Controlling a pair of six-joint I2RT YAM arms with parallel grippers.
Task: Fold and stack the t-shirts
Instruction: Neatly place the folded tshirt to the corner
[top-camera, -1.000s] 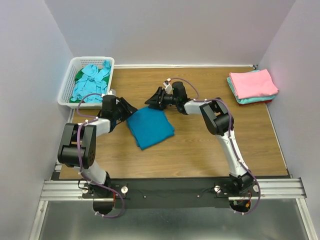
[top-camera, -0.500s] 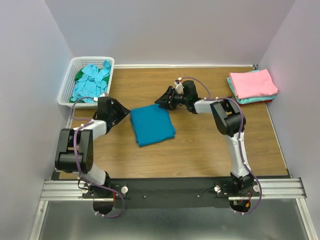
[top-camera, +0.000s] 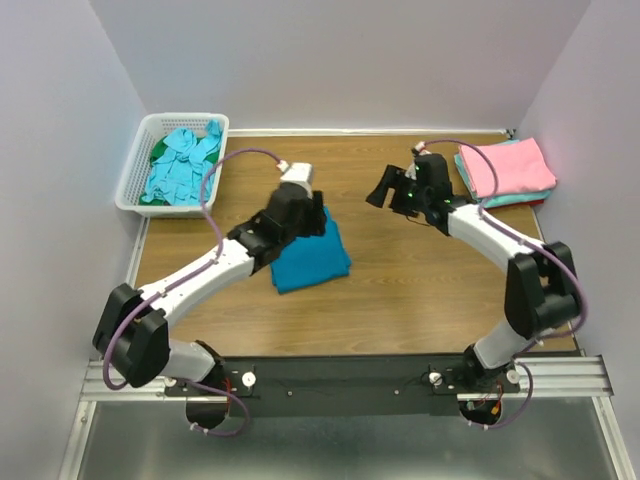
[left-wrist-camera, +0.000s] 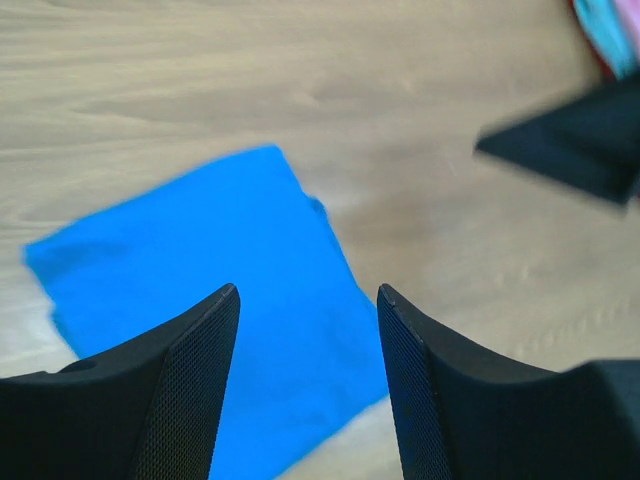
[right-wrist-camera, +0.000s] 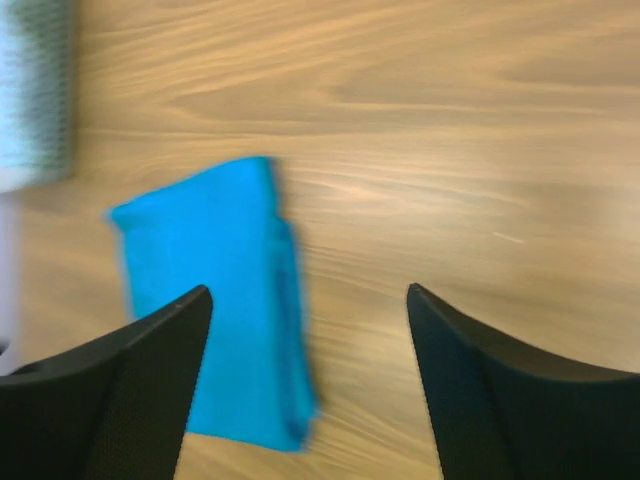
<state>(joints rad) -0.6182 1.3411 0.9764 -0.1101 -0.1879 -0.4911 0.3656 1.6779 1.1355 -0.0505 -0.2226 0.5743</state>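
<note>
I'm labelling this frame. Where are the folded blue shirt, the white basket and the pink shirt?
folded blue shirt (top-camera: 318, 258), top view, its bare lower right part.
white basket (top-camera: 132, 172), top view, its left wall.
pink shirt (top-camera: 505, 166), top view, its middle.

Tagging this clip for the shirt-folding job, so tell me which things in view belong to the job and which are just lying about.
Job: folded teal-blue t-shirt mid-table; folded stack, pink on top; crumpled turquoise t-shirts, far left.
Just lying about: white basket holding them; wooden table.
</note>
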